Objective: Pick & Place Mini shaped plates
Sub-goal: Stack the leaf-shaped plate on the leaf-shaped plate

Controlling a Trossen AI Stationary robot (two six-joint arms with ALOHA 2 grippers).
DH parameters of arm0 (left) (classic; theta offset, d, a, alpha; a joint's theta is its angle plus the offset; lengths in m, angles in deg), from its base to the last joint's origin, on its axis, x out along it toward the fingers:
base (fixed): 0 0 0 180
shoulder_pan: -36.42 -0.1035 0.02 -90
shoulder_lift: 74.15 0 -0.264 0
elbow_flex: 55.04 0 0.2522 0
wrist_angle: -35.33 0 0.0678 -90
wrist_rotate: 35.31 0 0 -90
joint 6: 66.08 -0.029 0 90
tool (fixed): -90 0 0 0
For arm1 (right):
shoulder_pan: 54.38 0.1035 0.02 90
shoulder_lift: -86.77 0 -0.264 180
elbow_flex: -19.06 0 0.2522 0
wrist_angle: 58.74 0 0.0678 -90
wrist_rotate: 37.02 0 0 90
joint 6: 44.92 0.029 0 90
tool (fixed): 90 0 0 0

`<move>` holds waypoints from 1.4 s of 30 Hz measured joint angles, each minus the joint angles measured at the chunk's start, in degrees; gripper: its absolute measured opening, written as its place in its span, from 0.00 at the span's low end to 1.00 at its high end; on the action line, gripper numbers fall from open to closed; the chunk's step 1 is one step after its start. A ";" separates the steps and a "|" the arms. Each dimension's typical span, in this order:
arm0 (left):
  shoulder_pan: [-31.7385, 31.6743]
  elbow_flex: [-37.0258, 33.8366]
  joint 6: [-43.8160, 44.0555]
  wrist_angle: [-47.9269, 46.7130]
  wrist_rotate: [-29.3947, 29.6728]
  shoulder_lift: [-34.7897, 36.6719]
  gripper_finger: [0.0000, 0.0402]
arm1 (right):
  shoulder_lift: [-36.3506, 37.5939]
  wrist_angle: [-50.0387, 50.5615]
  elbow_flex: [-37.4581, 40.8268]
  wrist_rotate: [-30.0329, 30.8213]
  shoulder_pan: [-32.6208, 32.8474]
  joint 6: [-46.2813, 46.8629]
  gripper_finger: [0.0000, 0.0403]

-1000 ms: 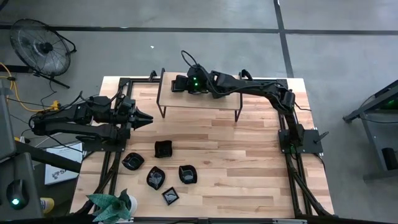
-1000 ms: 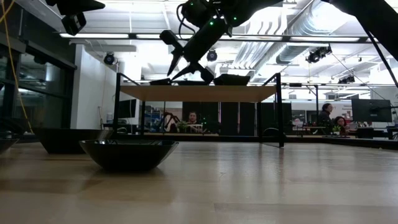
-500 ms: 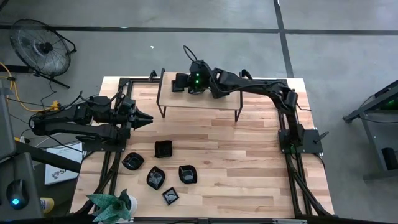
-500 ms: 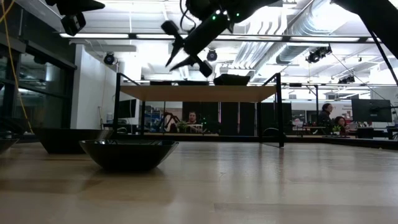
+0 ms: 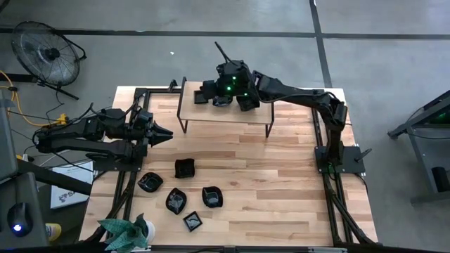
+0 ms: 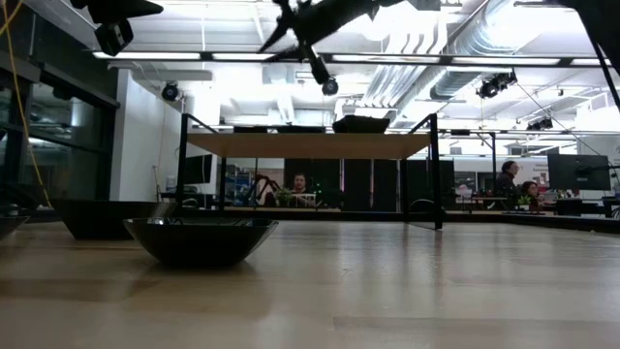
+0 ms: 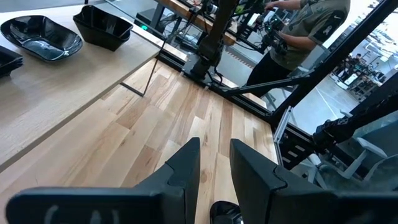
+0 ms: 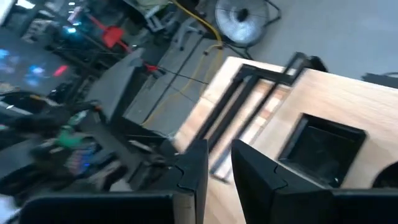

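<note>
We see a floor fan [image 5: 48,53] at ten o'clock off the counter [image 5: 281,183], a green plant [image 5: 125,232] at seven, a raised shelf [image 5: 225,112] at twelve.

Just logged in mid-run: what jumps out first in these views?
The right gripper hangs high above the raised wooden shelf at the table's far side, fingers narrowly apart and empty. Black dishes sit on that shelf, and five more mini plates cluster on the table's near-left part. The left gripper waits at the left edge.
</note>
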 joint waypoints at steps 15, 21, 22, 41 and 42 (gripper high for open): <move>0.00 0.00 1.54 -1.16 0.24 0.02 0.21 | 7.68 0.61 -0.02 -0.22 5.81 -7.48 0.17; 0.00 0.00 2.24 -1.14 0.26 0.00 0.21 | 10.45 3.80 -0.03 0.93 9.30 -12.63 0.17; -0.02 0.00 2.51 -1.16 0.26 0.00 0.21 | 10.80 4.59 -0.04 1.80 9.88 -13.86 0.17; 0.00 -0.02 7.31 -4.51 4.85 -0.22 0.21 | 15.63 25.93 -0.04 17.24 20.55 -29.51 0.17; 0.00 -0.04 7.55 -4.58 5.12 -0.22 0.21 | 15.63 27.05 -0.04 17.24 21.29 -29.15 0.17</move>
